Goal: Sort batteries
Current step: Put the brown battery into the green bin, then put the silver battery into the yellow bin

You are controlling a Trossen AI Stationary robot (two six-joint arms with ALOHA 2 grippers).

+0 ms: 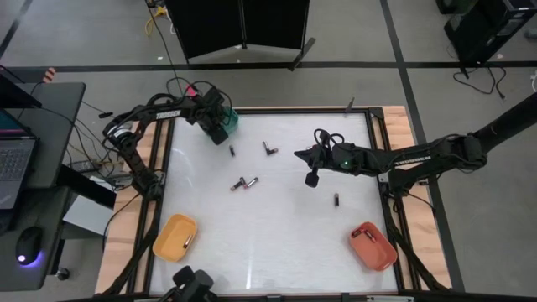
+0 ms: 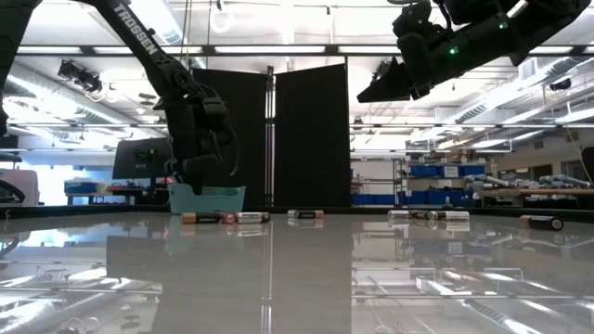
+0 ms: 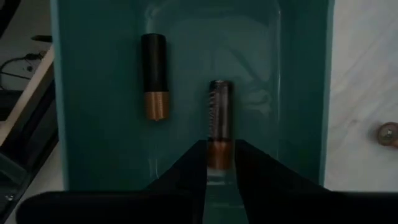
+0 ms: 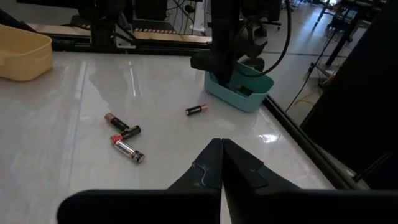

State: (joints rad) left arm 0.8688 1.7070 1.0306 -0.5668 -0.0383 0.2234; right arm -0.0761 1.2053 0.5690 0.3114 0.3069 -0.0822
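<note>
My left gripper (image 3: 220, 163) hangs over the green bin (image 1: 226, 124) at the table's far left and is open around a dark battery with a copper end (image 3: 219, 118). A second battery (image 3: 154, 76) lies flat on the bin's floor. My right gripper (image 4: 221, 149) is shut and empty, raised above the table's middle right (image 1: 312, 174). Loose batteries lie on the table: one near the bin (image 1: 231, 151), two touching farther right (image 1: 268, 148), a small cluster (image 1: 244, 182) and one below the right gripper (image 1: 336, 200). My left gripper has the battery's copper end (image 3: 219, 149) between its two open fingertips (image 3: 194, 160), coming from above into the green bin. The battery's dark body points away from the fingers. Whether its far end rests on the bin's floor, I cannot tell.
An orange bin (image 1: 174, 236) with a battery inside sits at the near left corner. A red bin (image 1: 372, 246) sits at the near right. Another battery (image 3: 389, 134) lies on the table just outside the green bin. Wooden rails edge the white table (image 1: 277, 243).
</note>
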